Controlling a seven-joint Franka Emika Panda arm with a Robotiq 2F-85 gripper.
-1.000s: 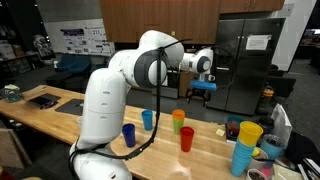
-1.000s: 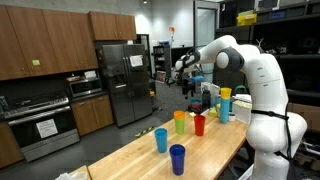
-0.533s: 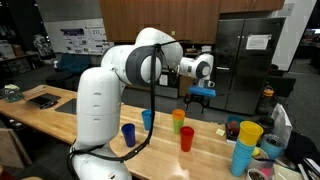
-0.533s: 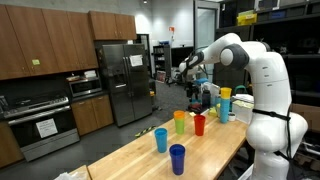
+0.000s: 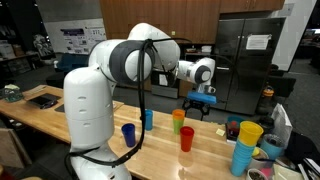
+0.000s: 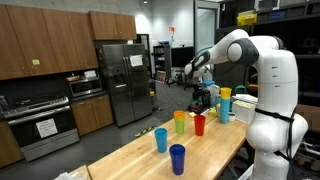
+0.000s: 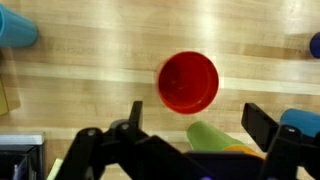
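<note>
Over the last second the hand has been moved a short way across the table, so that it is now seen lower in an exterior view. The wrist has been carried a little downward over the surface (image 5: pixel 50 118). The fingers (image 7: pixel 128 128) have been kept spread wide throughout; nothing is held between them and nothing is touched. None of the cups has been shifted.

In the wrist view the red cup (image 7: pixel 188 82) is found almost dead centre, upright with its mouth open to the camera, at 12 o'clock from the gap between the fingers. A green cup (image 7: pixel 208 134) is seen just beside it at 5 o'clock, partly hidden by the hand. A light blue cup (image 7: pixel 14 26) stands well apart at 10 o'clock, and a dark blue cup (image 7: pixel 314 44) is cut off by the frame edge at 3 o'clock. In both exterior views the fingers are seen hanging well above the row of cups, with clear air beneath them.

From this the change is judged to be one of alignment only. The red cup has been brought directly under the spread fingers and is the thing nearest to them, but height is kept and no grip has been made.
</note>
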